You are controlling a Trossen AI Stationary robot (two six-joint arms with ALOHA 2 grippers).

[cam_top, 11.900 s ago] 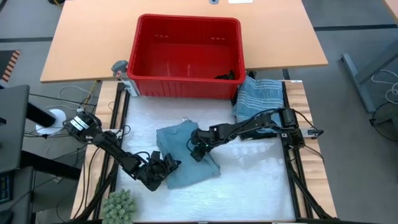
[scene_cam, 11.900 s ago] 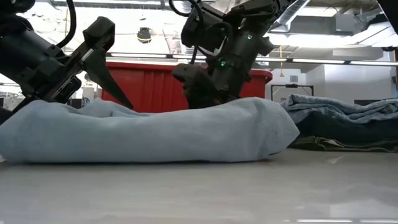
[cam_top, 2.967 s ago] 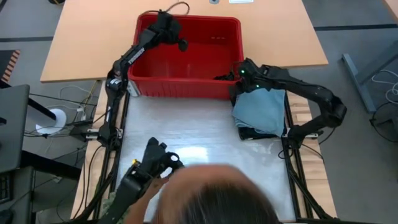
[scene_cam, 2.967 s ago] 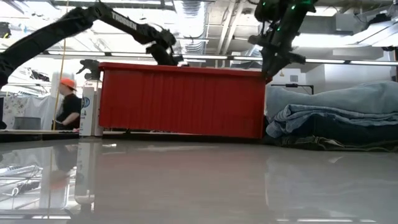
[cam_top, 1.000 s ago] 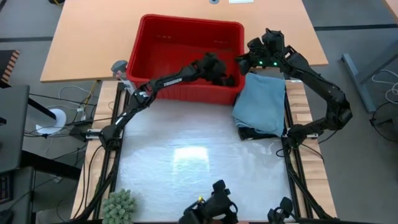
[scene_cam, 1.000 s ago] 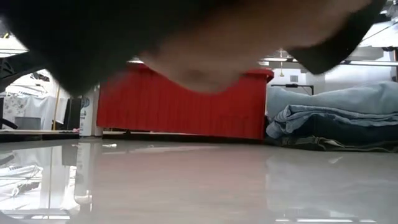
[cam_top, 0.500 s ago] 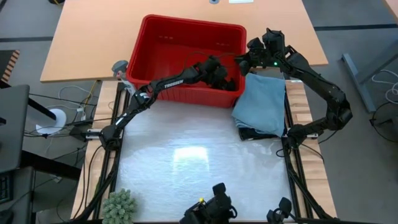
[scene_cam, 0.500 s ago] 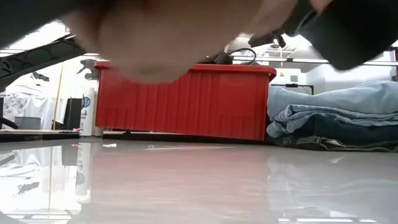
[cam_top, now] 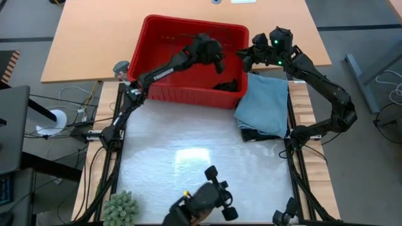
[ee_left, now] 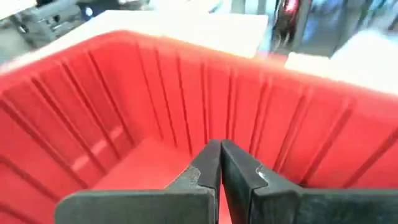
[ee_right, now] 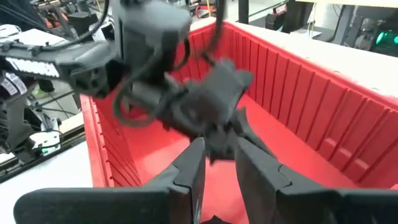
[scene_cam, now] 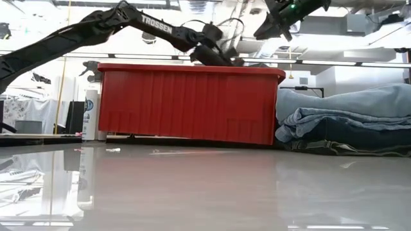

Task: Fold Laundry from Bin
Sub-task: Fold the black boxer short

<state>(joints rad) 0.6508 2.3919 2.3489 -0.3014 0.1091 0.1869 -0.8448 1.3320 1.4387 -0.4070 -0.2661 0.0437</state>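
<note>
While the left arm reached out over the red bin, its left hand hung inside the tub above the floor, fingers pressed flat together with nothing between them in the left wrist view. A small dark garment lay crumpled in the bin's near right corner, just below that hand and apart from it. The right hand hovered at the bin's right rim, its two fingers standing a little apart and holding nothing, pointed into the tub toward the left hand.

Beside the bin on the right edge of the worktop sat the stack of folded laundry, a plain light blue piece on top and darker cloth showing beneath it; the low view showed the pile resting just beside the bin's wall. A spiky green object sat at the worktop's near left corner. A dark blurred thing showed at the near edge; what it was could not be told.
</note>
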